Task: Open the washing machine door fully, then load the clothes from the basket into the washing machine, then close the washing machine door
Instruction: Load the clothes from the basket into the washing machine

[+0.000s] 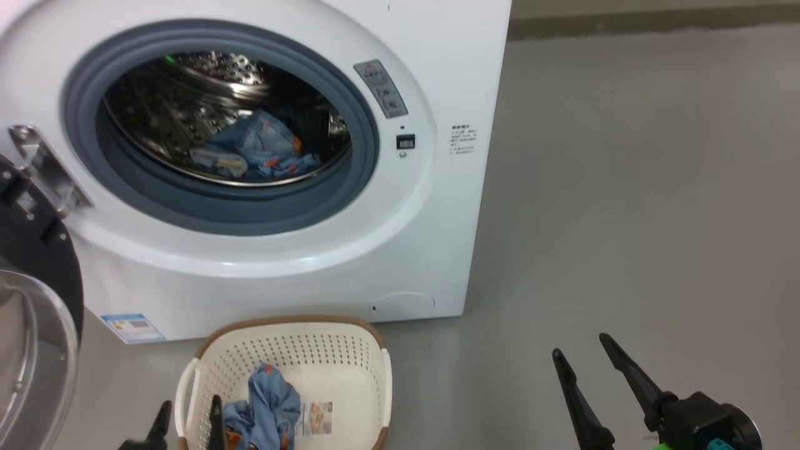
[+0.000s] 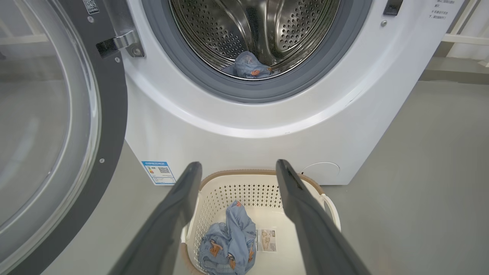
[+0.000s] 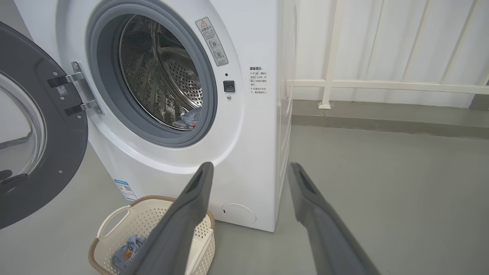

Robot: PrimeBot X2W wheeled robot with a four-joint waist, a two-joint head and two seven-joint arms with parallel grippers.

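The white washing machine point(image 1: 300, 275) stands with its door point(image 1: 37, 300) swung wide to the left. Blue printed clothes point(image 1: 256, 150) lie in the steel drum. In front of it, on the floor, sits the cream basket point(image 1: 350, 350) with one more blue garment point(image 1: 265, 406) crumpled at its left. My left gripper point(image 1: 187, 415) is open at the basket's near left rim, one finger outside and one inside, empty; in the left wrist view it point(image 2: 238, 166) hovers above the garment point(image 2: 229, 244). My right gripper point(image 1: 578, 347) is open and empty over bare floor, right of the basket.
A grey floor point(image 1: 625, 219) stretches to the right of the machine. A white railing point(image 3: 382, 84) and a low kerb run along the back wall in the right wrist view. The open door takes up the room left of the basket.
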